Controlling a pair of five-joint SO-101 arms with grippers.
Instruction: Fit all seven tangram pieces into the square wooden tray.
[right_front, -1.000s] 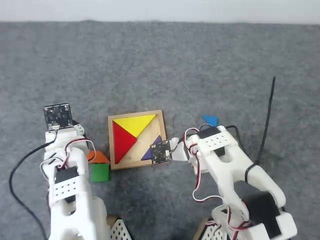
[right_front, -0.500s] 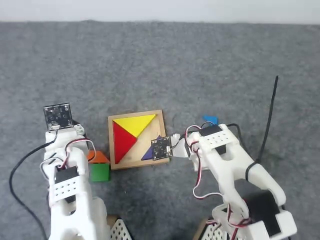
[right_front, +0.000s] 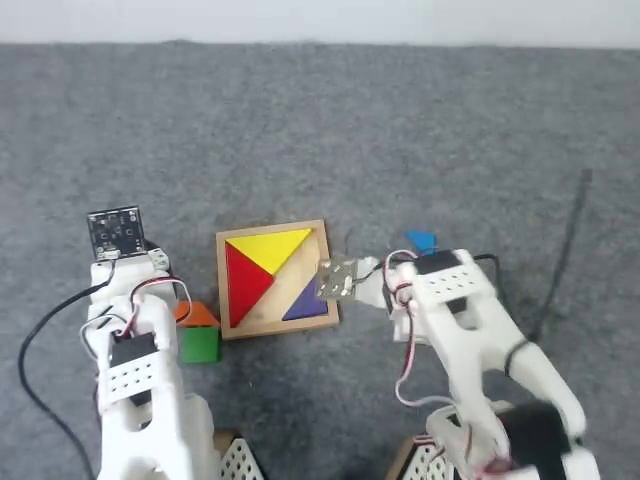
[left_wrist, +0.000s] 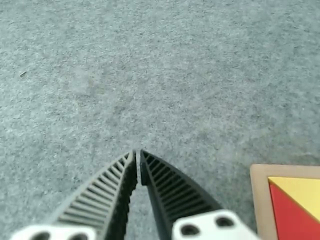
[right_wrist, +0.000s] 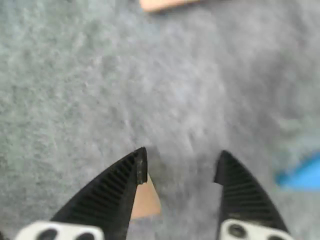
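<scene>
The square wooden tray (right_front: 325, 272) lies mid-table, holding a yellow triangle (right_front: 268, 247), a red triangle (right_front: 245, 280) and a purple triangle (right_front: 308, 300). An orange piece (right_front: 197, 314) and a green piece (right_front: 200, 344) sit on the carpet just left of the tray, beside the left arm (right_front: 130, 345). A blue piece (right_front: 421, 241) lies right of the tray, behind the right arm (right_front: 450, 295). My left gripper (left_wrist: 137, 156) is shut and empty over bare carpet, with the tray corner (left_wrist: 257, 197) nearby. My right gripper (right_wrist: 182, 162) is open and empty above carpet, near the blue piece (right_wrist: 302, 175).
Grey carpet covers the whole table, with wide free room behind the tray. A black cable trails from the right arm at the right. A tray edge (right_wrist: 165, 4) shows beyond the right gripper.
The right arm has drawn back to the right from the tray and turned its wrist, uncovering the purple triangle lying in the tray. The left arm has not moved.
</scene>
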